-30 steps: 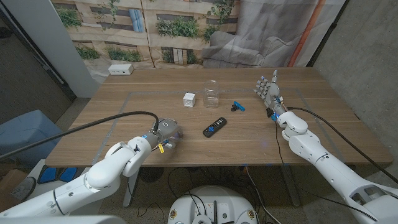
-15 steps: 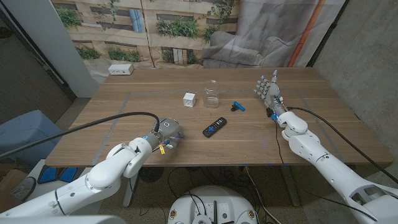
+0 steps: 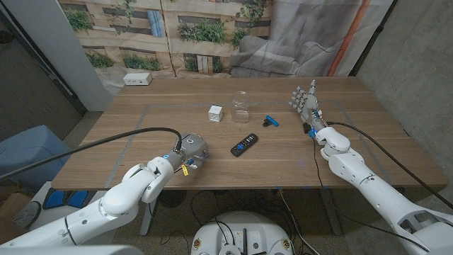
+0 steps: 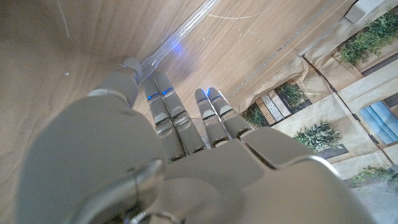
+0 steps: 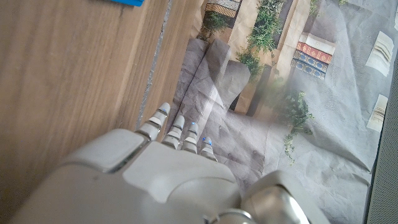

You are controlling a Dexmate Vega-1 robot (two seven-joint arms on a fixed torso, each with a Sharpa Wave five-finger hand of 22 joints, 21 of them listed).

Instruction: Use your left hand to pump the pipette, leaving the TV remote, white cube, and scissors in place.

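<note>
Reaching straight and close together, the left hand's point(image 3: 190, 151) fingers point(image 4: 186, 118) hold a clear pipette near the table's point(image 3: 141, 159) front edge. Right hand point(image 3: 306, 101) stands with fingers spread, empty. At the left hand's one to three o'clock lie TV remote point(image 3: 243, 144), white cube point(image 3: 215, 113) and scissors point(image 3: 272, 120).

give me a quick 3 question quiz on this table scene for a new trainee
1. True or false: the left hand is gripping the TV remote.
2. Which thing stands nearest the white cube? A) the clear container B) the white box at the far edge C) the right hand
3. Fill in: the blue-handled scissors lie between the clear container and the ____ hand.

Key
1. False: the left hand is near the table's front edge, apart from the remote.
2. A
3. right
</note>
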